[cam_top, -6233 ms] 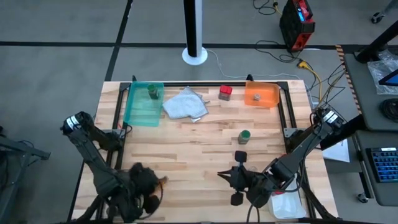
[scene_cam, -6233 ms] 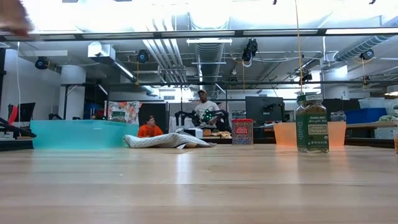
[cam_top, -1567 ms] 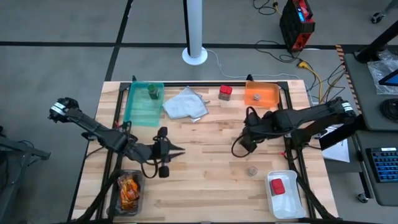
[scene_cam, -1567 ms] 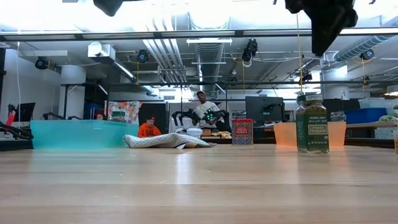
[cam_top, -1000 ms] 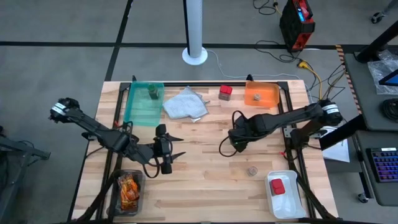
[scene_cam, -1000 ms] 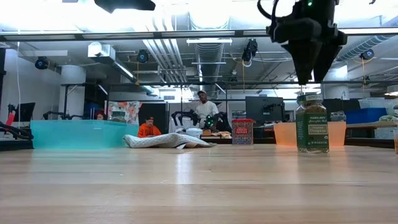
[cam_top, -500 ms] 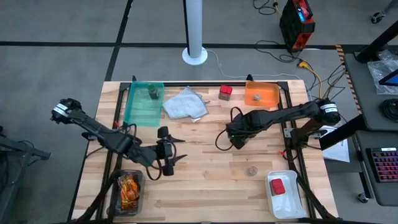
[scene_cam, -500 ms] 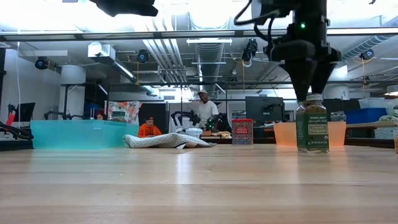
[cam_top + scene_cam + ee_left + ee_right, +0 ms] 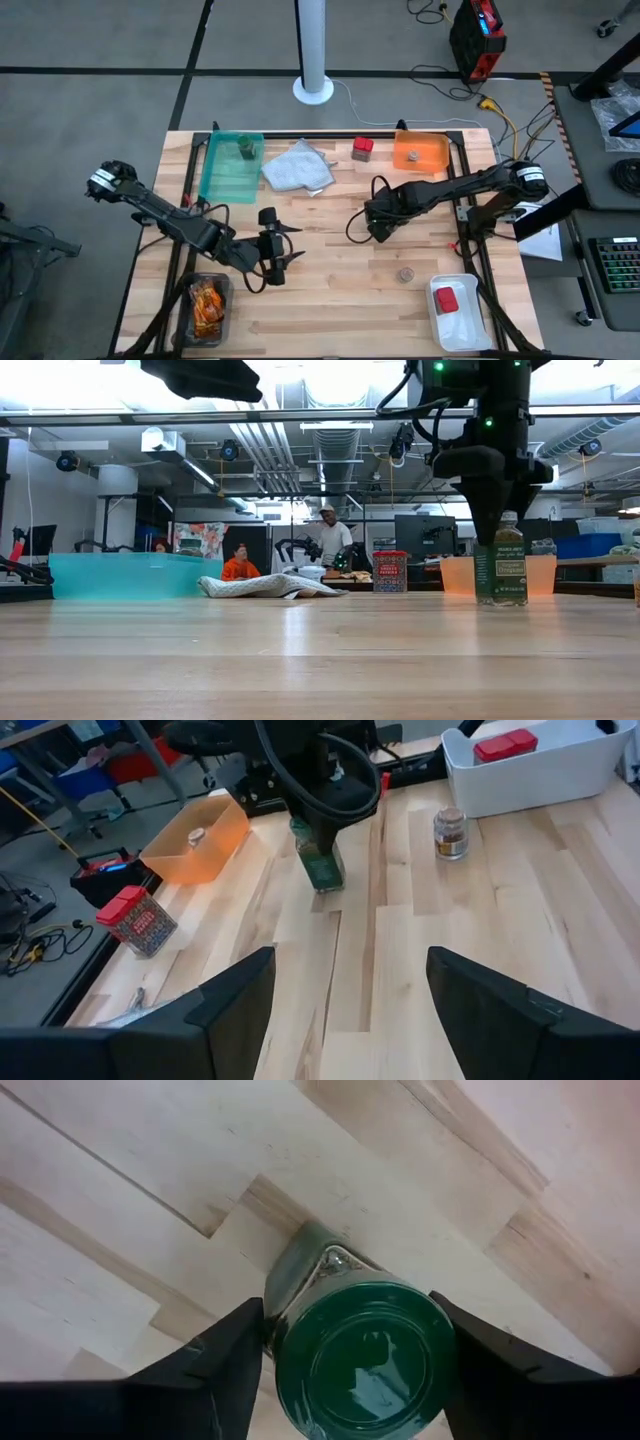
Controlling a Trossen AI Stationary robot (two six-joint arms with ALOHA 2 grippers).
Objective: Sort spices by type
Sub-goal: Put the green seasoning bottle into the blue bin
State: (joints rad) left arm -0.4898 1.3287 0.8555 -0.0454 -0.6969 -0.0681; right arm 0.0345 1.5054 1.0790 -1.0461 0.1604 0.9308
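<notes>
Grey floor [image 9: 100,100], white pole [image 9: 311,45] behind table; exposed ceiling ducts [image 9: 265,445], bright lights, two people [image 9: 325,540] at benches.

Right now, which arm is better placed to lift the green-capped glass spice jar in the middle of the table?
The right. Its claw has a finger on each side of the green-capped glass spice jar, directly above its cap. The left claw hangs open over bare wood, well away from the jar.
</notes>
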